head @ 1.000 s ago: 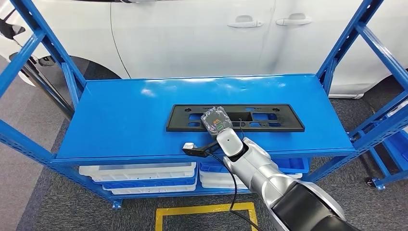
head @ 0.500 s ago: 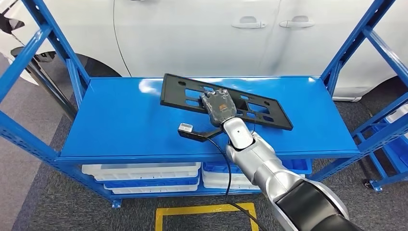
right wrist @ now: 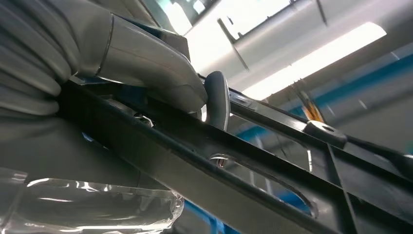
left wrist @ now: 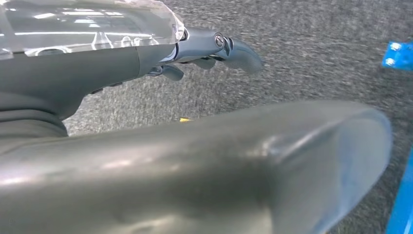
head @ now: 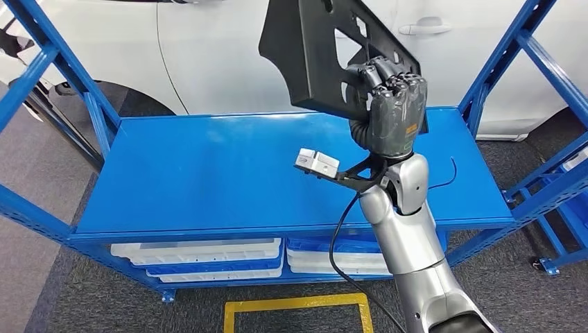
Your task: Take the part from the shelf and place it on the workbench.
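Note:
My right hand [head: 392,104] grips the long black plastic part [head: 315,55] and holds it high above the blue shelf [head: 208,173], tilted up on edge with its far end out of the frame's top. In the right wrist view the thumb [right wrist: 146,63] presses on the part's ribbed black frame [right wrist: 234,165], with a fingertip [right wrist: 217,100] curled over its edge. My left hand [left wrist: 214,46] hangs over the grey carpet with its fingers loosely curled and nothing in them.
The shelf's top board is bare. Blue uprights [head: 509,55] stand at both sides. A white car [head: 208,48] is parked right behind the shelf. White and blue trays [head: 201,253] sit on the lower level. A yellow floor marking [head: 298,309] lies in front.
My right hand has lifted the black part off the shelf board, from lying flat to held high and tilted on edge. The arm has swung upward and to the right.

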Motion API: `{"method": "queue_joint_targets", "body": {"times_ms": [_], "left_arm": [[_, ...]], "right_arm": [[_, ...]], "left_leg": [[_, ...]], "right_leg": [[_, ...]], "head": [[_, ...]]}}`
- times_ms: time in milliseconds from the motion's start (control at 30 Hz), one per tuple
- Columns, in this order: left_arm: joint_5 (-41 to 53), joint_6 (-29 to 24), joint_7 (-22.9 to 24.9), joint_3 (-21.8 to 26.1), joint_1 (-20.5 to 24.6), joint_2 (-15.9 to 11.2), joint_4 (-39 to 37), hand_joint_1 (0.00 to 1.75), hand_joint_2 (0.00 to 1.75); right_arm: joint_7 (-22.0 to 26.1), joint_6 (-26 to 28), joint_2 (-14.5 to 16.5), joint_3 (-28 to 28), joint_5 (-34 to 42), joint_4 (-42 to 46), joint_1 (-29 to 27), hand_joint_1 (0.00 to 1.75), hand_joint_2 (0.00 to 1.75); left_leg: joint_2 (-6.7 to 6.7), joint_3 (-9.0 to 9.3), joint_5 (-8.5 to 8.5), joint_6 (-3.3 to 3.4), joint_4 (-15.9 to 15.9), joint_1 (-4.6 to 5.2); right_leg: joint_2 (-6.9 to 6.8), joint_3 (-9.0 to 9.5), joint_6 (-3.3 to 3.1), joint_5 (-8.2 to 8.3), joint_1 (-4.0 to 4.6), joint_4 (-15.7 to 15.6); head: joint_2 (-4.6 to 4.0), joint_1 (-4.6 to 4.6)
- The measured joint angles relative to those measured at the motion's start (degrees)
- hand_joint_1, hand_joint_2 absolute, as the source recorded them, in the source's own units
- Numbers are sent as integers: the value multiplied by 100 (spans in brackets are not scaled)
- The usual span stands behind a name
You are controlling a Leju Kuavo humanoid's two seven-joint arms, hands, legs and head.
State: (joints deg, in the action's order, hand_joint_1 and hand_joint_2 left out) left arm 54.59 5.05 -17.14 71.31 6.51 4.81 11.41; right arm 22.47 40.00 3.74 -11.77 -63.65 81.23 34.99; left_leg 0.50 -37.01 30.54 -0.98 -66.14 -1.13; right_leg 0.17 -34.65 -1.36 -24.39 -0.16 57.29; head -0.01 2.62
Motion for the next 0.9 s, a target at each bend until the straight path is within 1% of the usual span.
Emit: {"method": "queue_joint_targets", "body": {"times_ms": [33,67,100,133,167,200,233,267,300,333,367,400,433,467,500,533,567,600,633,667,700,733,767,800,833,900], "left_arm": [[-8,-7,-3,-8,5,1,0,0,0],[-23,-14,-10,-13,5,0,0,0,0],[-51,-19,-30,-15,-2,-1,0,0,0],[-93,-18,-65,-14,-14,-1,0,0,0],[-145,-8,-113,-9,-25,-3,0,0,0],[-218,11,-173,7,-35,-7,0,0,0],[-299,35,-231,36,-40,-12,1,0,0],[-375,61,-278,76,-42,-20,1,0,0],[-431,86,-308,123,-43,-29,1,0,0],[-462,104,-321,163,-42,-39,1,0,0],[-473,118,-323,192,-37,-47,1,0,0],[-476,127,-315,212,-29,-52,1,0,0],[-481,130,-306,225,-20,-55,2,0,0],[-486,128,-297,235,-16,-56,2,0,0],[-490,121,-286,246,-21,-57,2,0,0],[-492,104,-273,256,-36,-58,2,0,0],[-492,82,-255,264,-57,-61,2,0,0],[-490,61,-235,272,-75,-62,2,0,0],[-484,37,-215,276,-88,-63,2,0,0],[-476,19,-202,278,-91,-64,2,0,0],[-465,5,-193,279,-90,-64,2,0,0],[-451,-5,-191,279,-85,-64,2,0,0],[-436,-8,-196,279,-81,-64,2,0,0],[-422,-8,-203,279,-79,-66,2,0,0],[-411,-6,-211,279,-79,-67,2,0,0],[-400,-2,-222,279,-80,-71,2,0,0]], "right_arm": [[379,0,34,80,326,196,-79,175,175],[802,0,78,168,785,452,-202,175,175],[1187,-5,121,245,1347,779,-350,175,175],[1460,-43,156,292,2010,1150,-496,175,175],[1550,-145,160,279,2687,1486,-625,175,175],[1508,-361,128,198,3483,1786,-734,175,175],[1375,-721,67,67,4323,2015,-832,175,175],[1228,-1250,-7,-92,5130,2183,-934,175,175],[1131,-2045,-84,-278,5922,2304,-1054,175,175],[1114,-2960,-144,-454,6556,2364,-1178,175,175],[1161,-3912,-189,-622,7061,2383,-1305,175,175],[1239,-4807,-228,-785,7499,2365,-1437,175,175],[1294,-5444,-257,-916,7828,2319,-1554,175,175],[1320,-5902,-280,-1020,8107,2251,-1658,175,175],[1317,-6221,-298,-1098,8341,2177,-1757,175,175],[1280,-6467,-317,-1146,8533,2113,-1853,175,175],[1224,-6694,-338,-1180,8681,2064,-1941,175,175],[1147,-6900,-361,-1210,8792,2033,-2019,175,175],[1063,-7078,-384,-1239,8884,2010,-2080,175,175],[992,-7196,-398,-1265,8940,1993,-2113,175,175],[928,-7266,-409,-1286,8981,1981,-2128,175,175],[873,-7301,-418,-1299,9011,1968,-2132,175,175],[836,-7310,-427,-1304,9022,1957,-2133,175,175],[809,-7305,-436,-1307,9014,1946,-2133,175,175],[788,-7295,-443,-1308,8993,1937,-2133,175,175],[765,-7280,-453,-1309,8941,1924,-2130,175,175]], "left_leg": [[-5,-187,177,-9,-396,-4],[-7,-346,287,-18,-718,-6],[-9,-426,291,-22,-867,-6],[-10,-390,171,-16,-779,-5],[-12,-250,-35,-1,-484,-5],[-13,-53,-246,23,-73,-4],[-11,138,-391,42,314,4],[-9,269,-460,61,577,13],[-10,335,-462,77,714,26],[-11,355,-453,95,748,42],[-13,358,-473,124,770,36],[-15,366,-506,153,806,25],[-12,376,-543,186,841,7],[-8,380,-571,210,873,-15],[-3,379,-588,223,882,-20],[0,367,-596,230,880,-21],[-1,353,-601,228,873,-20],[-7,337,-606,221,864,-21],[-13,320,-612,212,852,-23],[-18,303,-619,201,838,-26],[-21,289,-626,186,823,-29],[-19,274,-633,162,807,-24],[-16,260,-647,129,797,-19],[-13,246,-664,91,793,-14],[-10,235,-688,46,800,-9],[-10,211,-715,-32,809,-22]], "right_leg": [[1,5,-16,-6,11,3],[-1,14,-24,-16,24,6],[-6,23,-28,-28,36,11],[-10,38,-28,-44,46,18],[-14,59,-23,-65,52,27],[-14,80,-14,-89,56,40],[-3,92,2,-113,70,63],[17,90,24,-125,77,81],[42,78,50,-128,77,92],[67,65,84,-116,75,96],[81,60,115,-101,72,88],[82,55,148,-124,69,101],[76,31,183,-204,69,183],[68,-38,214,-352,60,372],[60,-157,247,-550,33,674],[56,-315,276,-751,8,1060],[52,-462,301,-897,-19,1408],[47,-543,322,-950,-41,1610],[39,-525,338,-900,-60,1606],[29,-390,347,-758,-77,1374],[20,-168,348,-574,-92,984],[16,48,338,-435,-89,590],[19,205,313,-336,-80,290],[26,282,283,-288,-66,120],[33,280,247,-278,-44,81],[25,239,159,-202,-43,63]], "head": [[0,0],[-1,0],[-1,0],[0,0],[-1,0],[-1,0],[-1,0],[-1,1],[0,1],[0,1],[0,1],[0,1],[0,0],[-1,0],[-1,0],[-1,0],[-1,0],[0,0],[0,0],[1,0],[1,0],[1,0],[1,0],[0,0],[0,0],[-1,0]]}}
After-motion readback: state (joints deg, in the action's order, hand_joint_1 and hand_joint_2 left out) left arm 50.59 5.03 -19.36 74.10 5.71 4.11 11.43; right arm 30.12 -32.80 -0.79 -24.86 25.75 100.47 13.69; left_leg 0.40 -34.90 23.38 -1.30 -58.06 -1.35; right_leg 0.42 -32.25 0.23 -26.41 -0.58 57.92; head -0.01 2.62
